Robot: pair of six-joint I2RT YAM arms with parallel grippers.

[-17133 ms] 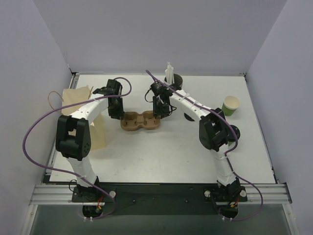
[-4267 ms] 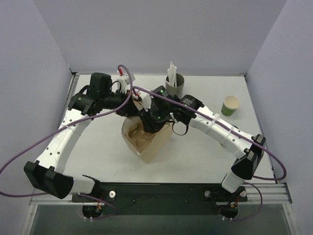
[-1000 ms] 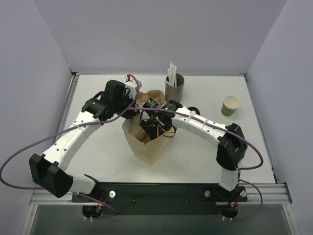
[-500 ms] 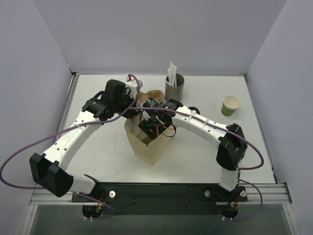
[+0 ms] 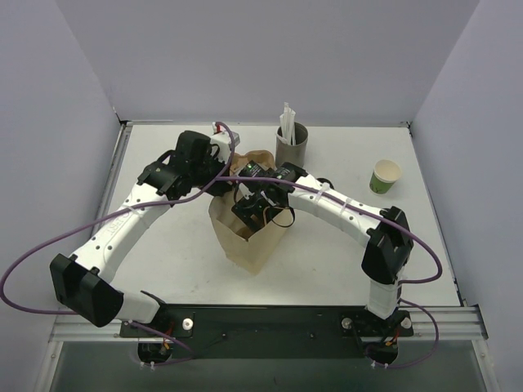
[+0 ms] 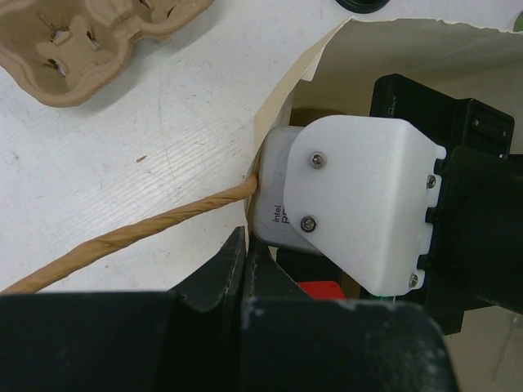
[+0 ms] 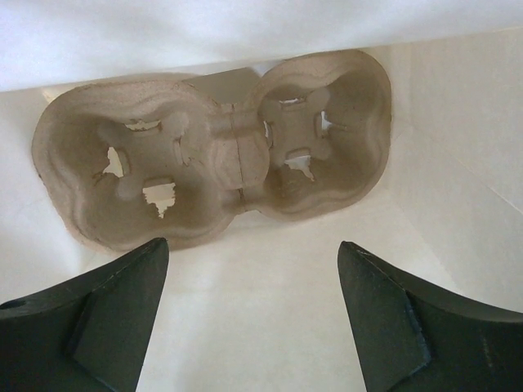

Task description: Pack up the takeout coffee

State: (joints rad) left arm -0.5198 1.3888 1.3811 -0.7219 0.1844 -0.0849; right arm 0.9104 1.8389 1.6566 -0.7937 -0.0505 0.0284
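Note:
The takeout coffee, a small green cup [image 5: 386, 175] with a pale rim and no lid on it, stands at the far right of the table, away from both arms. A brown paper bag [image 5: 252, 243] stands upright mid-table. My left gripper [image 5: 222, 186] is shut on the bag's rim [image 6: 263, 135] beside its twine handle [image 6: 122, 237]. My right gripper [image 7: 252, 243] reaches down inside the bag, its jaws wide open. A cardboard cup carrier [image 7: 221, 151] lies just beyond its fingertips on the bag's floor, touched by neither finger.
A tall grey cup with white straws [image 5: 292, 144] stands behind the bag. A small black round thing [image 5: 326, 181] peeks out behind the right arm. Another cardboard carrier [image 6: 82, 37] lies on the table outside the bag's rim. Purple cables loop off both arms.
My right gripper's jaws have opened wide inside the bag over the last second. The bag has shifted slightly. The left arm keeps its hold on the rim.

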